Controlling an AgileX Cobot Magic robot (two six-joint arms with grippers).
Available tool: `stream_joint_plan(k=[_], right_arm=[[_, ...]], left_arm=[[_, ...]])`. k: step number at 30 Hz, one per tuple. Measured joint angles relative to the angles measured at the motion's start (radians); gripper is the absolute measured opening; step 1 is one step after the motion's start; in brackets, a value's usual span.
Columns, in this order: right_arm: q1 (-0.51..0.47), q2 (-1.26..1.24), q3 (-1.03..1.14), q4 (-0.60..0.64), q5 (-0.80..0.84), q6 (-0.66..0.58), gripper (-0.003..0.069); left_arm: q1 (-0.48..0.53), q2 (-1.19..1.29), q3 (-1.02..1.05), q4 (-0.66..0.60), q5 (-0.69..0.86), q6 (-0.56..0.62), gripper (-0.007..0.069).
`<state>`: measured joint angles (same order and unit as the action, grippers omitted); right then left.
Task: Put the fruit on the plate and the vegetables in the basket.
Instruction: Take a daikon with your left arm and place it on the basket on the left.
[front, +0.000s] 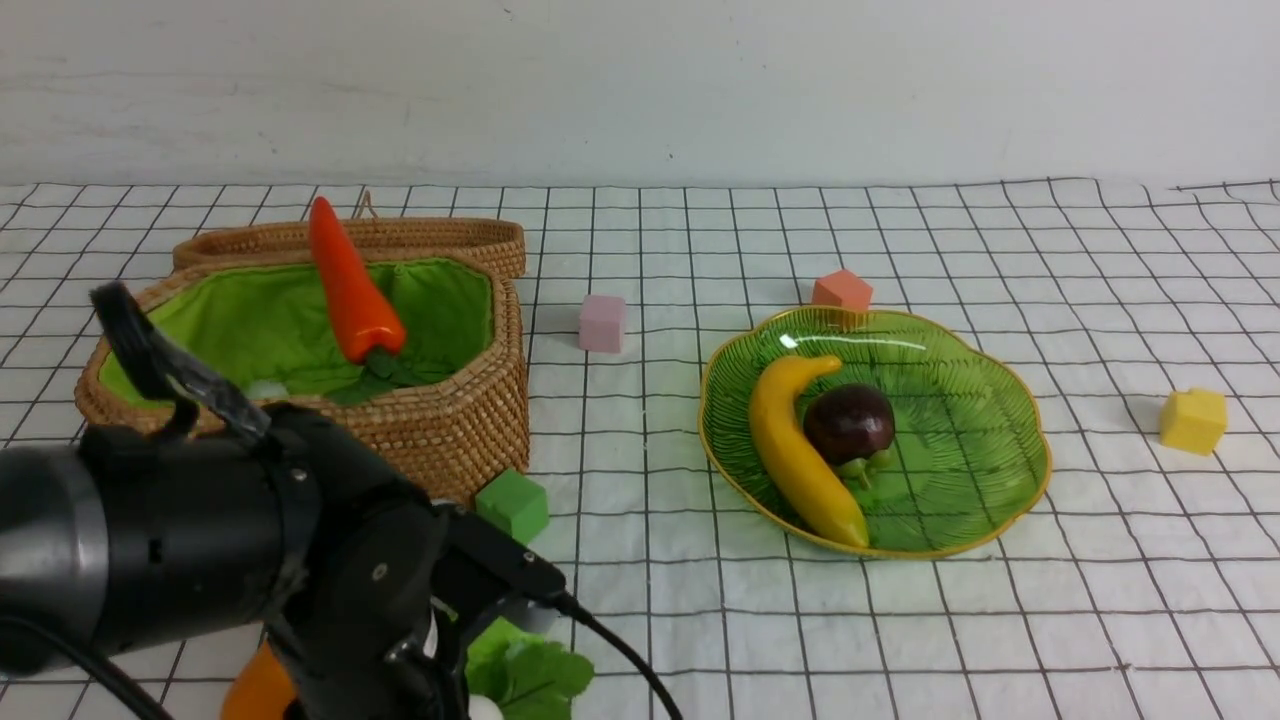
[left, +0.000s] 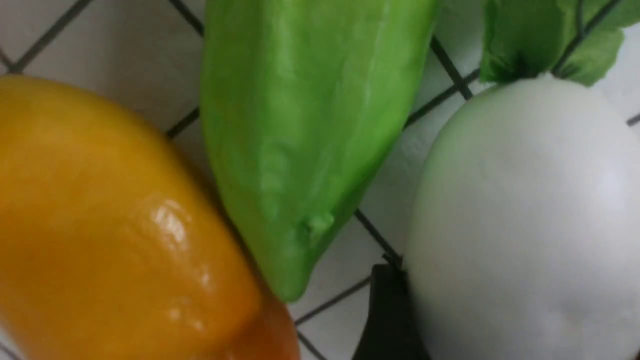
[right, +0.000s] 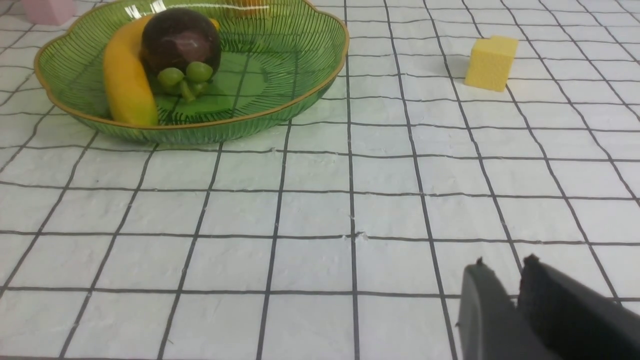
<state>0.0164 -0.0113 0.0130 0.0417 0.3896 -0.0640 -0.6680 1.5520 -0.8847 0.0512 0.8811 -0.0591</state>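
The banana (front: 800, 450) and mangosteen (front: 848, 420) lie in the green plate (front: 1030, 440). The carrot (front: 350, 285) leans in the open basket (front: 450, 430). The mango (left: 100, 240), cucumber (left: 300, 140) and white radish (left: 520, 225) lie side by side on the cloth under my left arm (front: 250, 560). My left gripper (left: 510, 300) is spread around the radish, and one dark finger (left: 385, 315) lies against its side. In the front view only the mango's edge (front: 260, 690) and the radish leaves (front: 530, 670) show. My right gripper (right: 502, 265) is partly open and empty, low over the cloth, nearer to me than the plate (right: 300, 95).
A green cube (front: 512, 505) sits by the basket's front corner. A pink cube (front: 602, 322) stands between the basket and the plate. An orange cube (front: 842, 290) is behind the plate. A yellow cube (front: 1193, 420) is to its right. The basket lid (front: 420, 235) lies behind the basket.
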Motion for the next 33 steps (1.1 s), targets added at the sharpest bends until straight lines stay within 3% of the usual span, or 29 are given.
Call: stream_joint_plan(k=[4, 8, 9, 10, 14, 16, 29, 31, 33], right_arm=[[0.0, 0.0, 0.0, 0.0, 0.0, 0.0, 0.0137], [0.0, 0.0, 0.0, 0.0, 0.0, 0.0, 0.0141], [0.0, 0.0, 0.0, 0.0, 0.0, -0.001, 0.0144], [0.0, 0.0, 0.0, 0.0, 0.0, -0.001, 0.0144], [0.0, 0.0, 0.0, -0.001, 0.0, -0.001, 0.0144], [0.0, 0.0, 0.0, -0.001, 0.0, -0.001, 0.0144], [0.0, 0.0, 0.0, -0.001, -0.001, -0.001, 0.0162], [0.0, 0.0, 0.0, -0.001, -0.001, -0.001, 0.0165], [0.0, 0.0, 0.0, -0.001, -0.001, -0.001, 0.0167]], left_arm=[[0.006, -0.098, -0.095, 0.033, 0.069, 0.013, 0.0471], [0.147, -0.239, -0.255, 0.079, 0.03, -0.016, 0.0471], [0.267, -0.272, -0.338, 0.097, 0.001, -0.022, 0.0471], [0.267, -0.272, -0.338, 0.097, 0.001, -0.022, 0.0471], [0.556, -0.224, -0.423, 0.098, -0.158, -0.074, 0.0471], [0.612, -0.173, -0.424, 0.086, -0.223, -0.093, 0.0471], [0.638, 0.088, -0.424, 0.063, -0.31, -0.1, 0.0471], [0.636, 0.09, -0.424, 0.063, -0.31, -0.1, 0.0481], [0.628, 0.086, -0.424, 0.06, -0.313, -0.1, 0.0538]])
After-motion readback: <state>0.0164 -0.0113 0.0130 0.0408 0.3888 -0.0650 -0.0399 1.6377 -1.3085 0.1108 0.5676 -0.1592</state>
